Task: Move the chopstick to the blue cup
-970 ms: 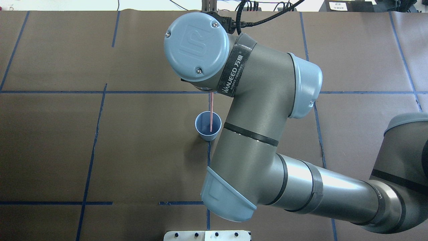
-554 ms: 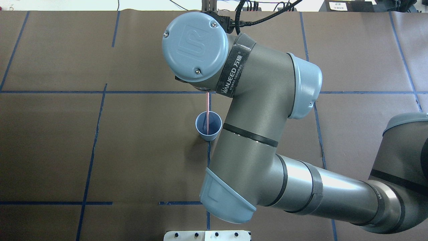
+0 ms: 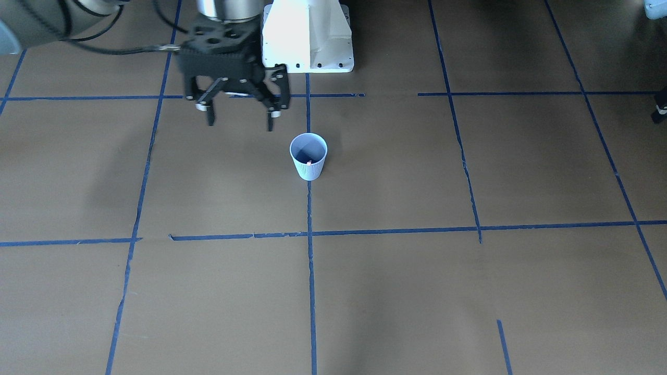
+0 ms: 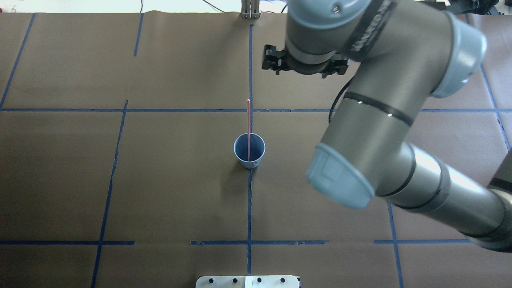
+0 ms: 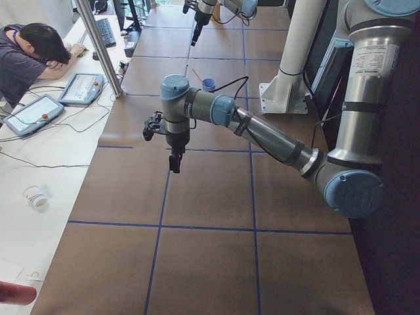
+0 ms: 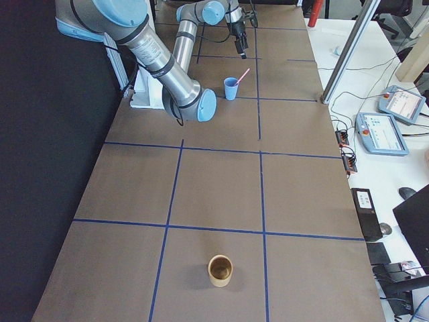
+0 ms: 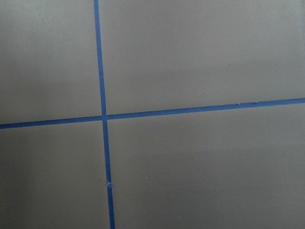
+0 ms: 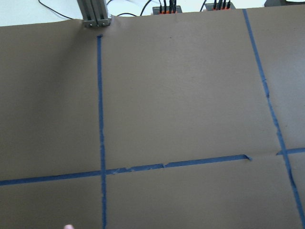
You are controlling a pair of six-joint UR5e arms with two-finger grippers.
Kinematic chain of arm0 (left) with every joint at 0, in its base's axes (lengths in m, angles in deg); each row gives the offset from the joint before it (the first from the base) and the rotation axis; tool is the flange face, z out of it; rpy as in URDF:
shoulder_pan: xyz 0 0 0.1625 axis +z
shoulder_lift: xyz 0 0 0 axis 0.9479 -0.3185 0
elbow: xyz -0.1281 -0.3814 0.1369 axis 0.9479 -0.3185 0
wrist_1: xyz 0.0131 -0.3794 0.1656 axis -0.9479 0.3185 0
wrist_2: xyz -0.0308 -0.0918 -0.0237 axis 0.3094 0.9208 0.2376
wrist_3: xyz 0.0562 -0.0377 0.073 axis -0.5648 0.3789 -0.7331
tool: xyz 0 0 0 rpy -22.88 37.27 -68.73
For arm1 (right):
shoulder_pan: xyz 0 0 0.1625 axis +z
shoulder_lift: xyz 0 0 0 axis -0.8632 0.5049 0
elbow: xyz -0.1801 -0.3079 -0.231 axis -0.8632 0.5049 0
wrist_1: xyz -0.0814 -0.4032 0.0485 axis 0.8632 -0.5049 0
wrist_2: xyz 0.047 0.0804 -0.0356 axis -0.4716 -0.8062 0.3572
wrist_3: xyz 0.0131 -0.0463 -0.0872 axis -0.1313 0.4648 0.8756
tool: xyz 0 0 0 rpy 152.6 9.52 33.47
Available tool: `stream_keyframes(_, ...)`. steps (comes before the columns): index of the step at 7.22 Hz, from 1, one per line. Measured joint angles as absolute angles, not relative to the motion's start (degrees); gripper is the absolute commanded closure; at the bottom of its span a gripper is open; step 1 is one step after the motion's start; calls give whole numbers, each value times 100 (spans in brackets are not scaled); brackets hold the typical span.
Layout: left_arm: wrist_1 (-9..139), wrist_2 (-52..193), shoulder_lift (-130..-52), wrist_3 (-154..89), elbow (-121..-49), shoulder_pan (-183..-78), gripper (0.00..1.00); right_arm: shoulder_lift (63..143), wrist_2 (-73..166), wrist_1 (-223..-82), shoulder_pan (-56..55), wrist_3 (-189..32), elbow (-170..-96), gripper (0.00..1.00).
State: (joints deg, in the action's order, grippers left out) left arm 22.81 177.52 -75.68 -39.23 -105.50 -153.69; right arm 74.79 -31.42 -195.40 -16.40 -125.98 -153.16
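Pink chopstick (image 4: 248, 124) is standing in the blue cup (image 4: 250, 163) at the middle of the counter (image 4: 168, 188), leaning on the rim toward the operators' edge because nothing is gripping it; right end effector (image 3: 240, 124) is hanging spread and empty nearby, left end effector (image 5: 174, 165) also empty, though whether it's open is unreadable.
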Motion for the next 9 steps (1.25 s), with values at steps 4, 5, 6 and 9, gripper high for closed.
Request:
stream_keyframes(4, 2315, 18146, -7383, -5284, -9644, -15963, 0, 9502, -5357, -19139, 501, -9411, -15749, 0)
stream_keyframes(5, 2366, 18250, -7242, -5468, -9530, -16020, 0, 10034, -5755, -18876, 993, -8527, -15614, 0)
stream_keyframes(6, 2539, 18291, -7087, -5538, -9419, -16043, 0, 10485, -6096, -18646, 1435, -7762, -15403, 0)
stream_keyframes(9, 3516, 18312, -6678, -5534, -8985, -16054, 0, 11364, -6697, -18220, 2284, -6969, -14980, 0)
